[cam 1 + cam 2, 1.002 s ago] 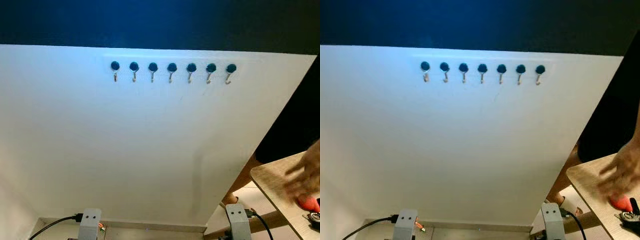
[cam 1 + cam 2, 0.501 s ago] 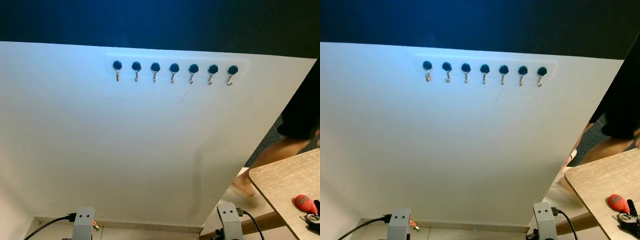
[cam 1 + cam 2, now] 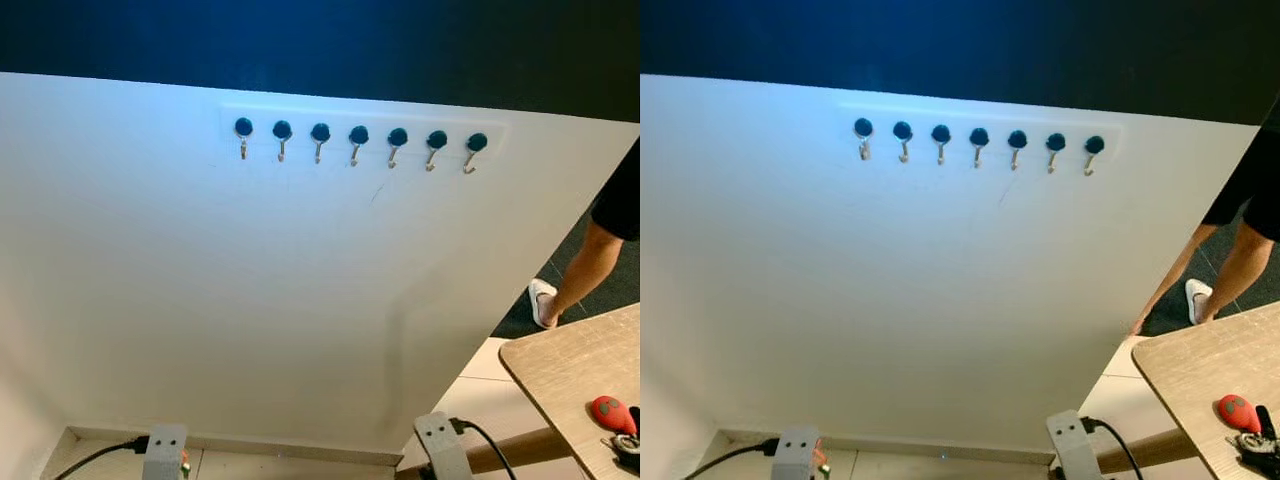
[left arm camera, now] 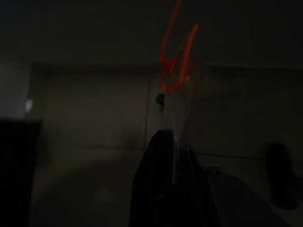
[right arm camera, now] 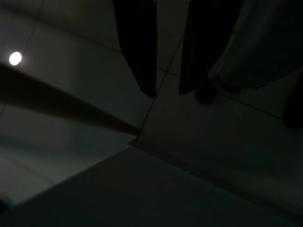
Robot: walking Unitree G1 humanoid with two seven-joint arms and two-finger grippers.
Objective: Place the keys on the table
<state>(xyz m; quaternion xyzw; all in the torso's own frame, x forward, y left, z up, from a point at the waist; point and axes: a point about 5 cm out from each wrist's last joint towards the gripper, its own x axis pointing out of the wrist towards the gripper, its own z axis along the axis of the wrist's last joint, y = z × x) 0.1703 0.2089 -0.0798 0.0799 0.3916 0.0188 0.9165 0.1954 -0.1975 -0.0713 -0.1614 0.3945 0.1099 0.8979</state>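
Note:
A bunch of keys (image 3: 1260, 450) with a red fob (image 3: 1238, 412) lies on the wooden table (image 3: 570, 365) at the far right, close to its near edge. Both silver forearms hang low at the bottom of the eye views, left (image 3: 165, 450) and right (image 3: 437, 445), well away from the keys. In the dark left wrist view my left gripper (image 4: 175, 139) has its fingers pressed together over the floor. My right gripper (image 5: 165, 92) hangs open above floor tiles with nothing between its fingers.
A white wall panel (image 3: 300, 290) stands straight ahead, with a row of several dark-knobbed hooks (image 3: 358, 140), all bare. A person's leg and white shoe (image 3: 545, 300) are on the floor behind the table, at the right.
The person's hand that was over the keys on the table has left it, and the person has stepped back to the right. The camera has shifted slightly. The keys lie where they were.

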